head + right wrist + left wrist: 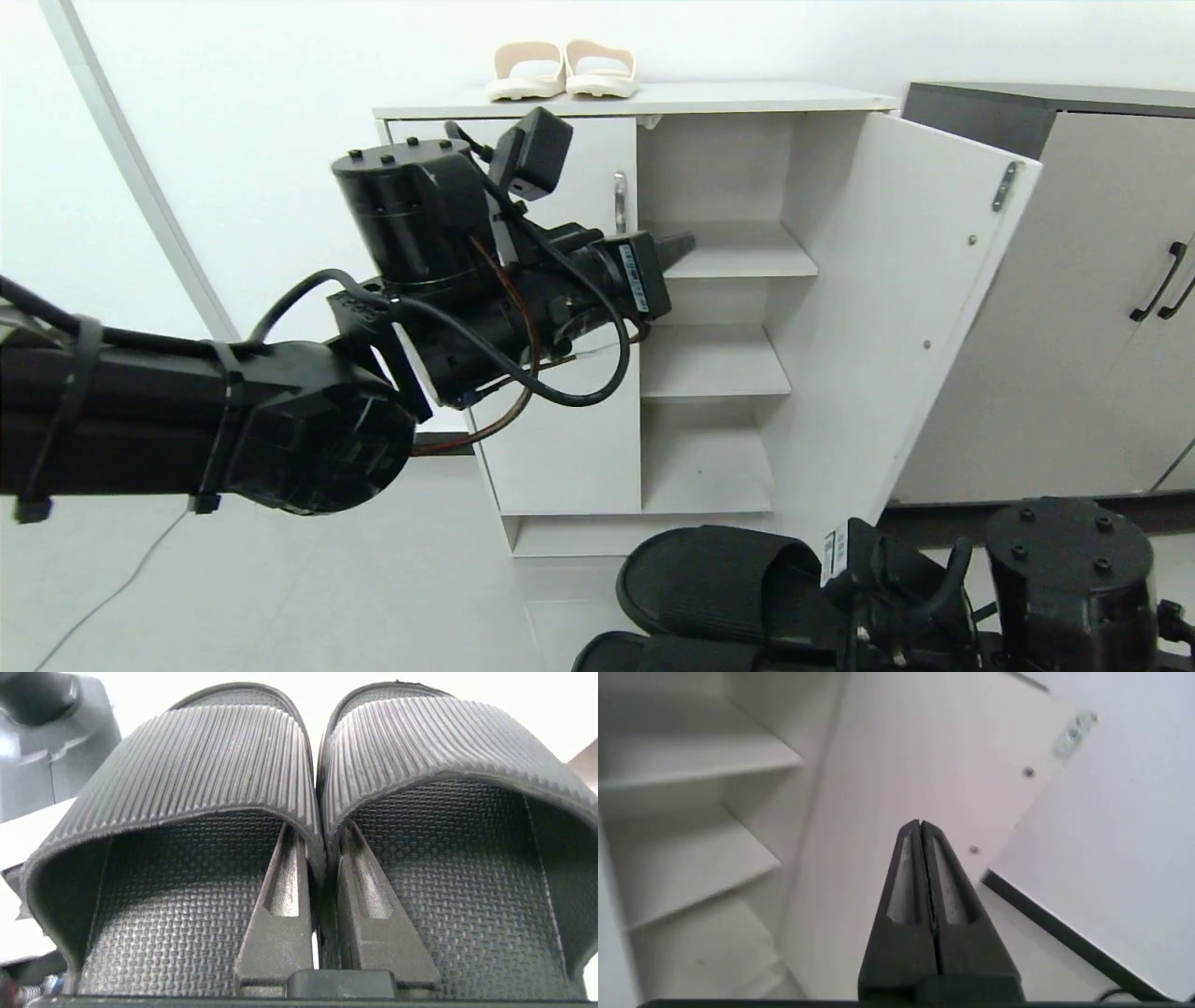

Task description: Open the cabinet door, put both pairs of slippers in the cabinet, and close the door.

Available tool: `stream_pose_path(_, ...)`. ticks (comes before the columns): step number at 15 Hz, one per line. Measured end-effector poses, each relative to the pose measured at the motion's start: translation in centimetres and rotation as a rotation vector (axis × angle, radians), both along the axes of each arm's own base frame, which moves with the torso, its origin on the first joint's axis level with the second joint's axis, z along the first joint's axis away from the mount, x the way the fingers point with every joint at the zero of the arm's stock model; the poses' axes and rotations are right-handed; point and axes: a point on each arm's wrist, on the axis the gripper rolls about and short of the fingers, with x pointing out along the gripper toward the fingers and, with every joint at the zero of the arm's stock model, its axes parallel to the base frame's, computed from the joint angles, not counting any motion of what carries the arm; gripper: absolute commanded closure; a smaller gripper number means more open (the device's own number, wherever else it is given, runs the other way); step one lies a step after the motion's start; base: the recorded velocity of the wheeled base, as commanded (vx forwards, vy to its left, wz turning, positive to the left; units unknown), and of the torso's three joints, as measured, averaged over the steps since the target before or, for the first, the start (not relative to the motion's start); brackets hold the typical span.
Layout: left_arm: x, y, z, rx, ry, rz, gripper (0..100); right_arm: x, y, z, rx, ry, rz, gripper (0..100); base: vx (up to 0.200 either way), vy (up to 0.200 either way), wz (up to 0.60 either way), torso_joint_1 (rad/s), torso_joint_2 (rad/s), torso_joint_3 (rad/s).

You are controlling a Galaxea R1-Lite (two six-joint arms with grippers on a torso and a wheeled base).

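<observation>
Right now my right claw [319,831] is clamped on the black slippers [318,784]: one finger sits inside each slipper, and the two inner walls are pinched together between them. The slippers are matte black, with ribbed bands across the top and a pebbled footbed. In the head view they hang at about 5 o'clock [719,583], below the open door [896,308] and in front of the cabinet [747,98]. They lie side by side, their long axis running from 3 to 9 o'clock, toes away from my claw toward 9.

My left claw [680,246] has its fingers pressed together, holding nothing. It sits at the mouth of the open half, level with the top shelf [738,261], and points toward 3 o'clock.

On the roof of the cabinet, at 12 o'clock, rests the cream pair [563,70], side by side and touching, long axes running 12 to 6. The left cabinet door is shut, and its metal handle [620,201] stands upright. A grey cupboard [1074,299] stands at 3 o'clock, behind the open door.
</observation>
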Motion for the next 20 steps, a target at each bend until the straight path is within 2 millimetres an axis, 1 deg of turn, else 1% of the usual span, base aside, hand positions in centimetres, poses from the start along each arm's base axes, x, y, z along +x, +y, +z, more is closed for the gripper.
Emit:
stream_pose_path(1, 0.0, 1.1, 0.2, 0.011, 0.007, 0.040, 100, 0.7, 0.2, 0.4, 0.018, 0.012, -0.073, 100, 0.000, 0.000, 0.00, 0.000, 0.00, 0.000)
stream_pose_path(2, -0.1, 2.5, 0.4, 0.033, 0.023, 0.087, 100, 1.6, 0.6, 1.1, 0.057, 0.019, -0.168, 100, 0.000, 0.000, 0.00, 0.000, 0.00, 0.000)
stream_pose_path(3, -0.5, 4.6, 1.1, 0.056, 0.049, 0.143, 100, 2.4, 0.9, 1.7, 0.080, 0.014, -0.248, 100, 0.000, 0.000, 0.00, 0.000, 0.00, 0.000)
stream_pose_path(4, -1.4, 6.7, 1.9, 0.082, 0.085, 0.195, 100, 3.4, 1.1, 2.2, 0.094, -0.012, -0.328, 100, 0.000, 0.000, 0.00, 0.000, 0.00, 0.000)
stream_pose_path(5, -2.8, 8.9, 2.8, 0.101, 0.117, 0.252, 100, 4.3, 1.2, 2.6, 0.102, -0.034, -0.398, 100, 0.000, 0.000, 0.00, 0.000, 0.00, 0.000)
stream_pose_path(7, -7.0, 13.0, 4.4, 0.107, 0.139, 0.396, 100, 5.5, 1.3, 2.6, 0.095, -0.052, -0.481, 100, 0.000, 0.000, 0.00, 0.000, 0.00, 0.000)
stream_pose_path(8, -9.4, 14.6, 4.5, 0.109, 0.142, 0.487, 100, 5.8, 1.4, 2.4, 0.088, -0.054, -0.496, 100, 0.000, 0.000, 0.00, 0.000, 0.00, 0.000)
stream_pose_path(9, -11.9, 16.1, 3.9, 0.122, 0.143, 0.584, 100, 6.0, 1.4, 2.2, 0.083, -0.054, -0.502, 100, 0.000, 0.000, 0.00, 0.000, 0.00, 0.000)
stream_pose_path(11, -16.8, 18.4, 2.0, 0.158, 0.122, 0.751, 100, 6.1, 1.4, 2.0, 0.074, -0.054, -0.515, 100, 0.000, 0.000, 0.00, 0.000, 0.00, 0.000)
stream_pose_path(12, -19.2, 19.4, 0.4, 0.176, 0.118, 0.840, 100, 6.1, 1.4, 1.9, 0.069, -0.056, -0.526, 100, 0.000, 0.000, 0.00, 0.000, 0.00, 0.000)
stream_pose_path(13, -21.2, 20.2, -1.4, 0.202, 0.130, 0.914, 100, 6.2, 1.4, 1.8, 0.065, -0.056, -0.532, 100, 0.000, 0.000, 0.00, 0.000, 0.00, 0.000)
stream_pose_path(15, -24.5, 21.5, -5.2, 0.240, 0.159, 1.045, 100, 6.3, 1.5, 1.5, 0.056, -0.051, -0.535, 100, 0.000, 0.000, 0.00, 0.000, 0.00, 0.000)
stream_pose_path(16, -25.6, 21.9, -6.9, 0.259, 0.177, 1.105, 100, 6.3, 1.6, 1.4, 0.054, -0.050, -0.534, 100, 0.000, 0.000, 0.00, 0.000, 0.00, 0.000)
stream_pose_path(17, -26.5, 22.0, -8.2, 0.264, 0.176, 1.139, 100, 6.3, 1.6, 1.3, 0.048, -0.047, -0.531, 100, 0.000, 0.000, 0.00, 0.000, 0.00, 0.000)
stream_pose_path(20, -28.1, 22.1, -12.8, 0.308, 0.188, 1.118, 100, 6.4, 1.7, 0.9, 0.039, -0.040, -0.530, 100, 0.000, 0.000, 0.00, 0.000, 0.00, 0.000)
